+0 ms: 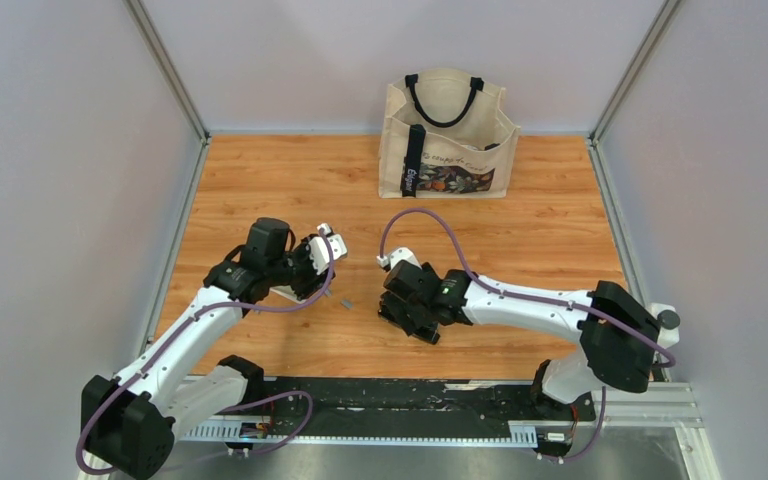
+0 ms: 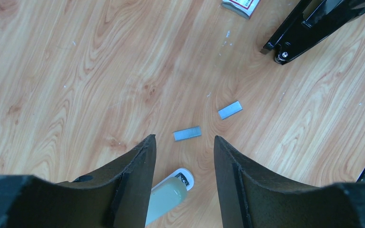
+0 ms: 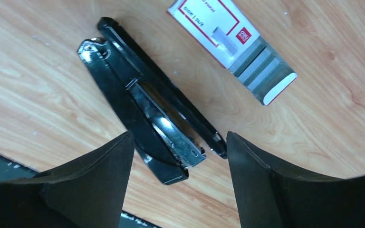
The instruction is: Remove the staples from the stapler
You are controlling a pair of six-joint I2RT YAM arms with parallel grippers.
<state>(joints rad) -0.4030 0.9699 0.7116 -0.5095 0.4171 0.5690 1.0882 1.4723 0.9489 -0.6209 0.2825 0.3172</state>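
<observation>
Staples (image 2: 187,133) are lying loose on the counter (image 2: 52,71) near the opened stapler (image 3: 147,109), left hand (image 2: 183,142) half open above them and right hand (image 3: 179,142) spread over the stapler, so a sloppy pinch could easily skid those slivers away.

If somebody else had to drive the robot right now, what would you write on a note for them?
Left gripper: half open and empty, over the table by the nearer staple strip.
Right gripper: open and empty, above the black stapler.
The stapler lies opened on the wood beside the staple box, whose tray is slid partly out.
Done: two strips are out and lie loose on the table; the second strip lies apart from the first.
Left: check the stapler's channel. I cannot tell whether any staples remain inside.
</observation>
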